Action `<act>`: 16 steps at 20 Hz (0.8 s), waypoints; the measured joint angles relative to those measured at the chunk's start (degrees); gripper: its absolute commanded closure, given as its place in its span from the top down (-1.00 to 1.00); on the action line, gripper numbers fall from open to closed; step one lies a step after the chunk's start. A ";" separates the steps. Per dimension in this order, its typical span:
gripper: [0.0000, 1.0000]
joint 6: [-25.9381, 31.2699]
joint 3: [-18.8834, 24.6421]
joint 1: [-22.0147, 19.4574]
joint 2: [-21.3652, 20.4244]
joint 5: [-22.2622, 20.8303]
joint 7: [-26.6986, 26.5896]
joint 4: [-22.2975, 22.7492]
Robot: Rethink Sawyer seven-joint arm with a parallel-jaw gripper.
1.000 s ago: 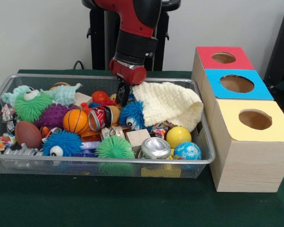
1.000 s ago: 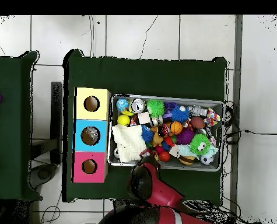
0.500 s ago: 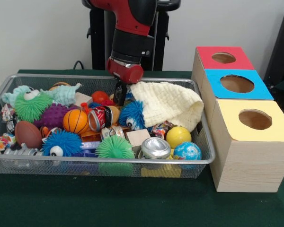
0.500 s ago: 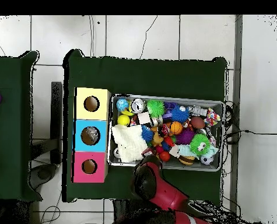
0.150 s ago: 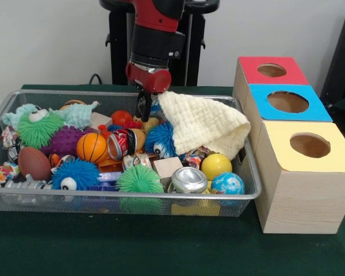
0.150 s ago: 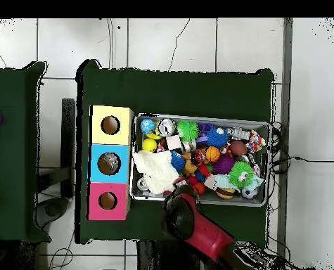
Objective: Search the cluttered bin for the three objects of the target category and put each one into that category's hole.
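Note:
A wire mesh bin (image 5: 132, 196) is packed with toys, balls and cans. My gripper (image 5: 145, 109) hangs over its far side, shut on a clear plastic bottle under a corner of a cream knitted cloth (image 5: 204, 123), with that corner riding up against it. The cloth drapes down to the right over the clutter and hides what lies under it. A blue spiky ball with an eye (image 5: 161, 140) sits just below the gripper. From overhead, the cloth (image 6: 155, 167) lies at the bin's left end with the gripper (image 6: 178, 184) at its lower right corner.
Three wooden boxes with round holes stand right of the bin: red top (image 5: 270, 70), blue top (image 5: 287, 102), yellow top (image 5: 309, 145). In the bin lie an orange basketball (image 5: 92, 147), a yellow ball (image 5: 217, 165), a globe ball (image 5: 227, 184) and a crushed can (image 5: 189, 179).
The gripper has risen and shifted slightly left, pulling the cloth's corner up with it. The cloth now stretches into a peak at the gripper.

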 measured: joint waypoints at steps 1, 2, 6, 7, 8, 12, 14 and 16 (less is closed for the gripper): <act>-1.00 1.25 0.00 -0.04 -0.89 -0.01 0.00 0.12; -1.00 2.50 0.00 -0.09 -1.77 -0.01 0.00 0.24; -1.00 6.34 -0.01 -0.13 -5.04 -0.02 0.00 0.68; -1.00 6.76 -0.01 -0.13 -5.51 -0.03 0.00 0.73; -1.00 6.91 -0.01 -0.13 -5.93 -0.03 0.00 0.76; -1.00 7.08 -0.02 -0.13 -7.06 -0.03 0.00 0.78; -1.00 7.08 -0.02 -0.13 -7.28 -0.03 0.00 0.79; -1.00 7.08 -0.02 -0.14 -7.51 -0.03 0.00 0.79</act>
